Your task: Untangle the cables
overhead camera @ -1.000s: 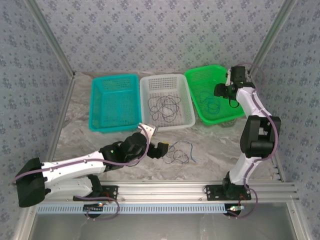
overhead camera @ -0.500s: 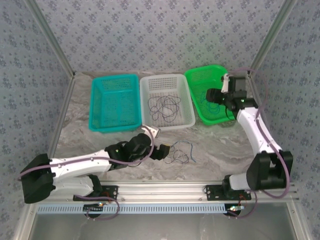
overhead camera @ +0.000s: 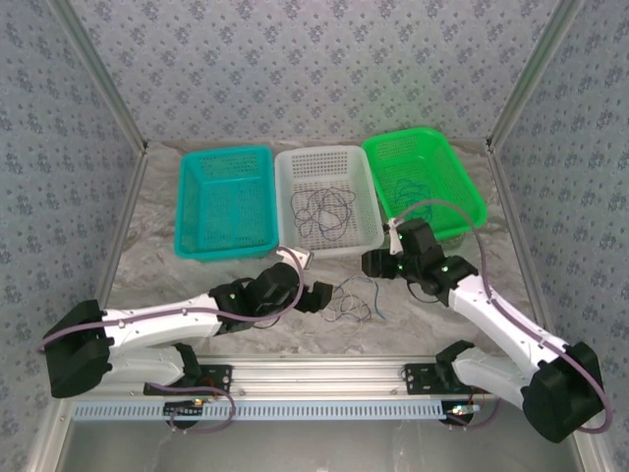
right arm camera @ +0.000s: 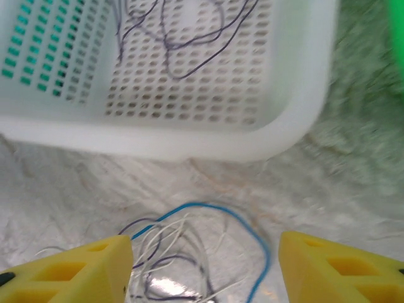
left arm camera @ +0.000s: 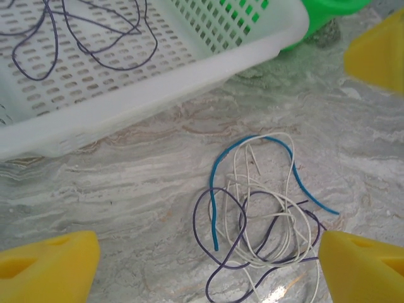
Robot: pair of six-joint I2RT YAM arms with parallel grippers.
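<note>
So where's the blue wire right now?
In the left wrist view the blue wire lies on the table right of centre, just below the white basket, tangled with white and purple wires.

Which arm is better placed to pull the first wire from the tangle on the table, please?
Probably the left. The left gripper, open, lies beside the tangle, framed between its fingertips in the wrist view. The right gripper, also open, hangs nearer the white basket.
</note>
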